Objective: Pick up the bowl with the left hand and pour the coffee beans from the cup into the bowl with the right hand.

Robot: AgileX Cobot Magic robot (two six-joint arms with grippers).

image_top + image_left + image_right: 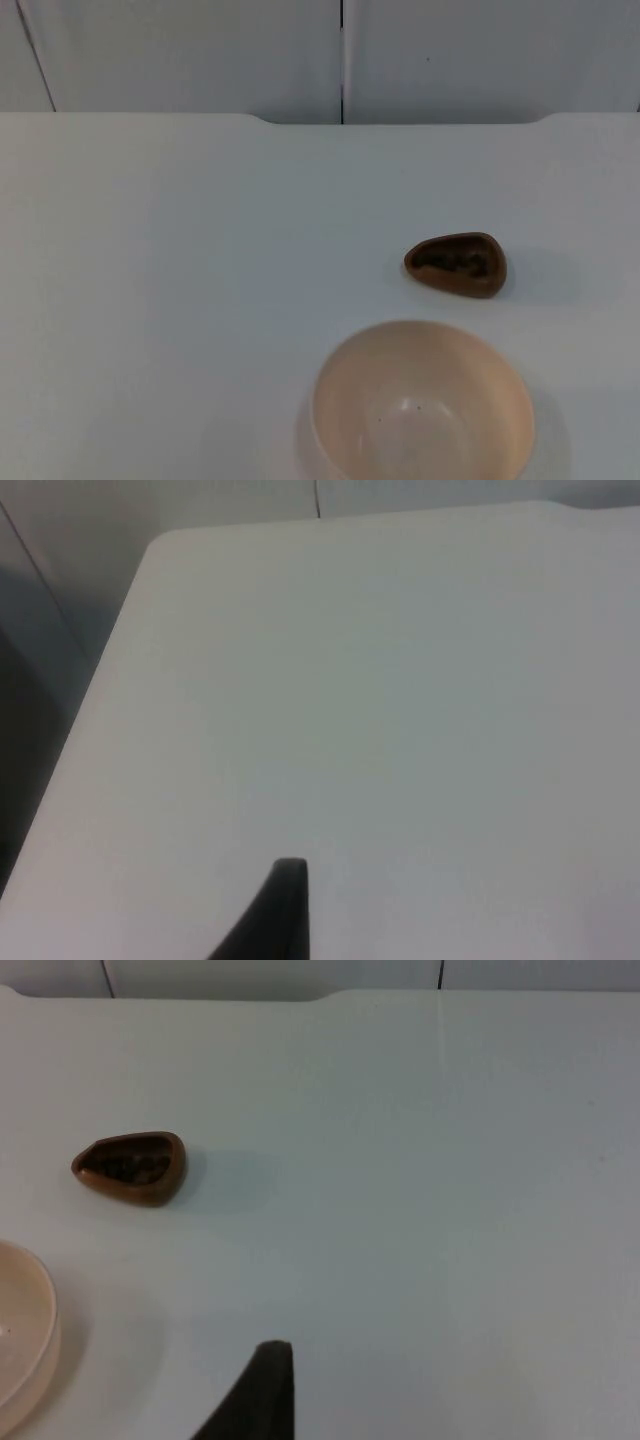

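A cream bowl (422, 405) stands upright near the table's front edge, right of centre, and nothing lies in it. Just behind it, slightly to the right, sits a small brown cup (457, 263) with dark coffee beans inside. The two stand apart, not touching. My right gripper (266, 1385) is held above bare table, well to the right of the cup (130, 1167) and the bowl (20, 1330), touching neither. My left gripper (287, 905) hangs over bare table in the table's front left part, far from both objects.
The white table top (150, 280) ends at the grey partition wall (200, 50) at the back. The table's left edge (90, 700) drops off into a dark gap beside the left gripper.
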